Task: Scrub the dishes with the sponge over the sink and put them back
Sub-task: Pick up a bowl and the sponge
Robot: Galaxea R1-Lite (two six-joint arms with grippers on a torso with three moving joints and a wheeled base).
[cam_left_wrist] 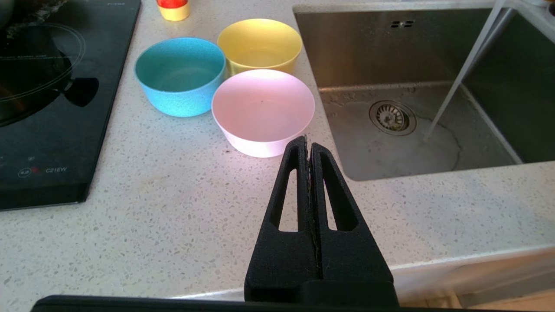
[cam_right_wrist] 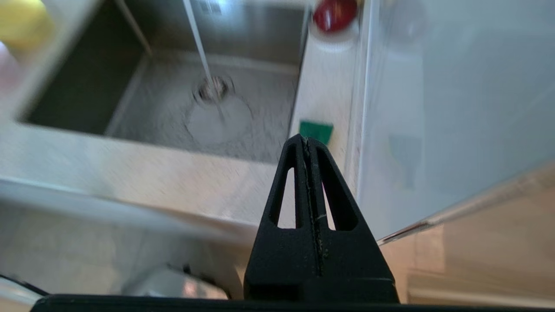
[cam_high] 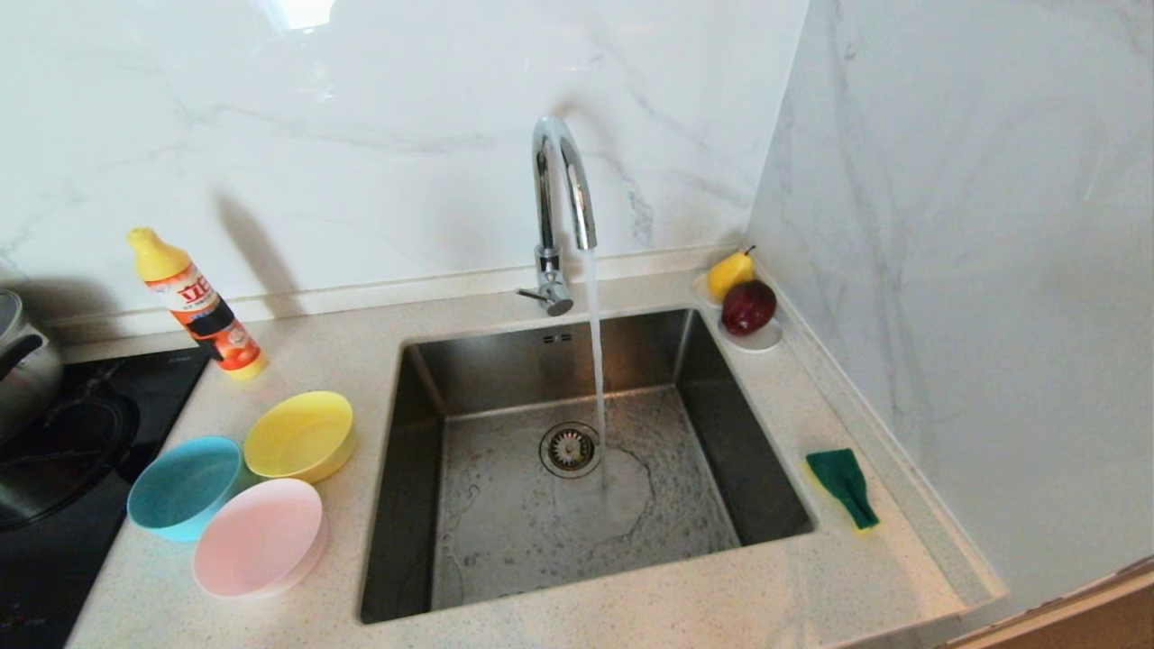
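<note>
Three bowls stand on the counter left of the sink point(cam_high: 424, 397): yellow point(cam_high: 300, 435), teal-blue point(cam_high: 185, 488) and pale pink point(cam_high: 260, 538). The left wrist view shows them too: yellow bowl point(cam_left_wrist: 259, 44), teal-blue bowl point(cam_left_wrist: 180, 76), pink bowl point(cam_left_wrist: 262, 110). The green sponge point(cam_high: 843, 485) lies on the counter strip right of the sink. My left gripper point(cam_left_wrist: 307, 141) is shut and empty, near the counter's front edge just short of the pink bowl. My right gripper point(cam_right_wrist: 305, 139) is shut and empty, off the counter's front, pointing toward the sponge point(cam_right_wrist: 316, 131). Neither gripper shows in the head view.
Water runs from the chrome faucet point(cam_high: 559, 198) into the sink by the drain point(cam_high: 570, 448). A detergent bottle point(cam_high: 196, 305) leans at the back left. A cooktop point(cam_high: 63, 451) with a steel pot point(cam_high: 22, 356) lies far left. A saucer with fruit point(cam_high: 744, 306) sits back right; a wall point(cam_high: 974, 270) closes the right.
</note>
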